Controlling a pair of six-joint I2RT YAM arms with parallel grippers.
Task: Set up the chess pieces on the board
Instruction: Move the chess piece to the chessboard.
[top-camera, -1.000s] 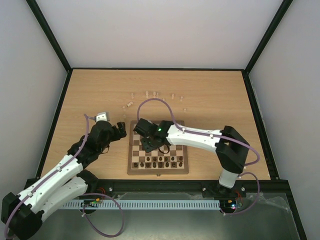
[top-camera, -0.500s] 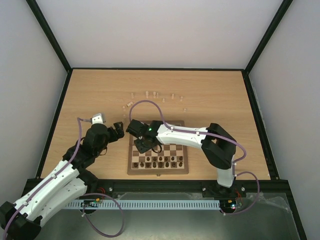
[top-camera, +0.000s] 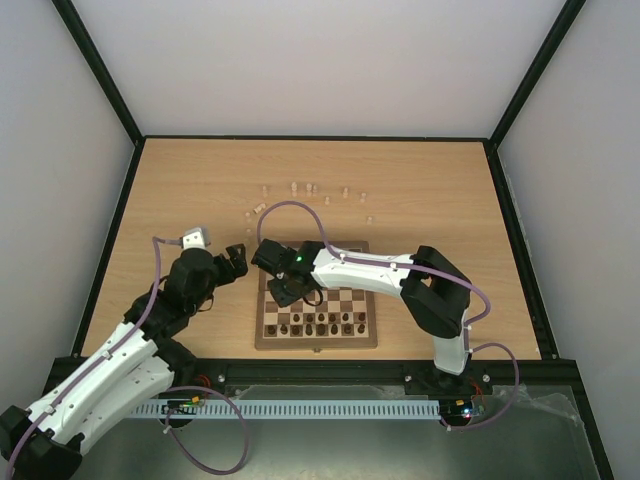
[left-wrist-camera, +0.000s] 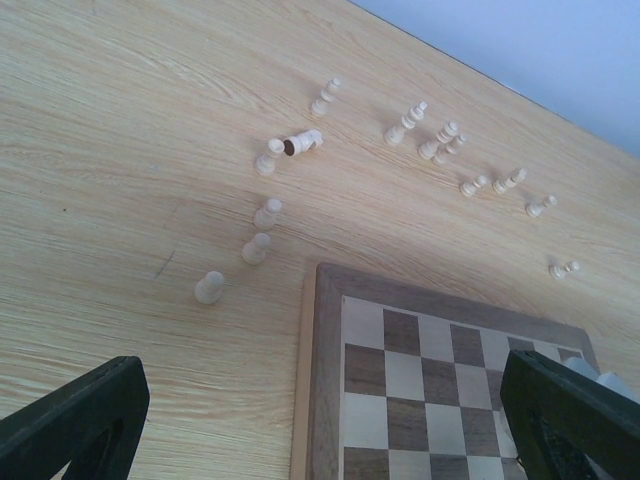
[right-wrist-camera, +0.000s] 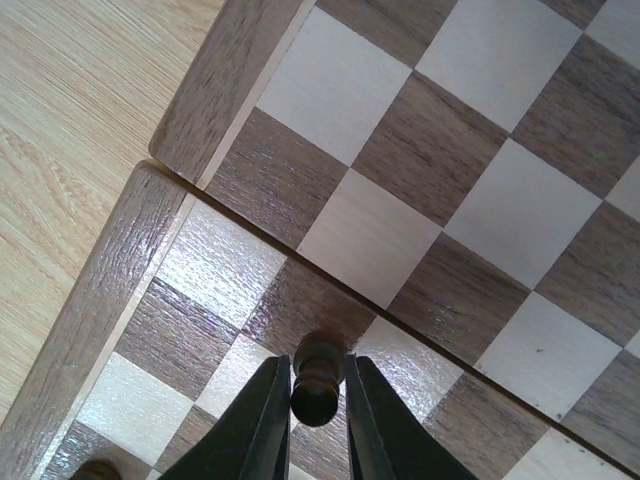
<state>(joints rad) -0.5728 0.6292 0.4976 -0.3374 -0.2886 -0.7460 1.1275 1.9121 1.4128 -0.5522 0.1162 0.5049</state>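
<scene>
The board (top-camera: 320, 343) lies in front of the two arms, with dark chess pieces (top-camera: 320, 322) lined up in its near rows. Pale chess pieces (top-camera: 310, 190) are scattered on the table beyond it. My right gripper (top-camera: 288, 288) is low over the board's left side. In the right wrist view its fingers (right-wrist-camera: 268, 410) press both sides of a dark pawn (right-wrist-camera: 318, 395), which stands on a dark square near the board's edge (right-wrist-camera: 95, 300). My left gripper (top-camera: 232, 262) hovers open by the board's far left corner (left-wrist-camera: 325, 330), holding nothing.
Several pale pieces (left-wrist-camera: 268, 212) stand on the table just left of the board's corner, and one (left-wrist-camera: 300, 143) lies on its side. More pale pieces (left-wrist-camera: 440, 140) stand farther back. Black frame rails border the table.
My right gripper has slid left across the board to its left side and its fingers have closed in on the dark pawn. The left arm drew back slightly.
</scene>
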